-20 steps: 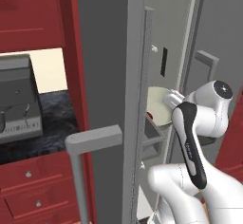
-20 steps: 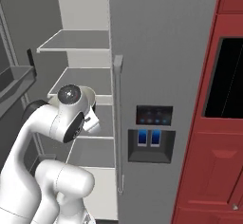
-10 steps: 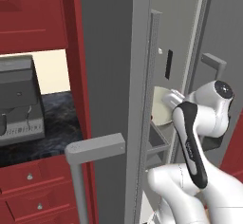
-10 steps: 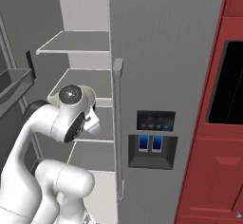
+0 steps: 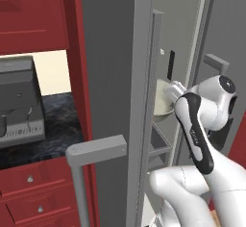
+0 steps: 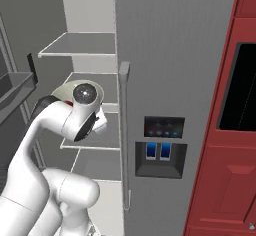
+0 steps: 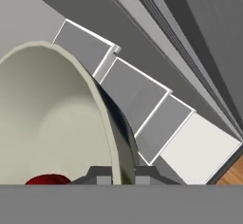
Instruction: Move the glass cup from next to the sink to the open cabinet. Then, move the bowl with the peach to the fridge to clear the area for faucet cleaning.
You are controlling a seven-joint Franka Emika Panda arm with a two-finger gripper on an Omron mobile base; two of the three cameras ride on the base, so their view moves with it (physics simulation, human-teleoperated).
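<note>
Inside the open fridge (image 5: 192, 38), fingers (image 7: 99, 174) clamp the bowl (image 7: 52, 118) rim; hand view reveals the peach (image 7: 47, 179).

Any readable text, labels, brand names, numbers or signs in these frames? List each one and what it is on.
None can be read.
Fridge dispenser panel: small lit marks and two blue patches, too small and blurred to read as words or numbers.
Dark appliance on the counter: faint pale markings along its front, too small to read.
Bowl gripped at its rim by the hand: no print or label.
</note>
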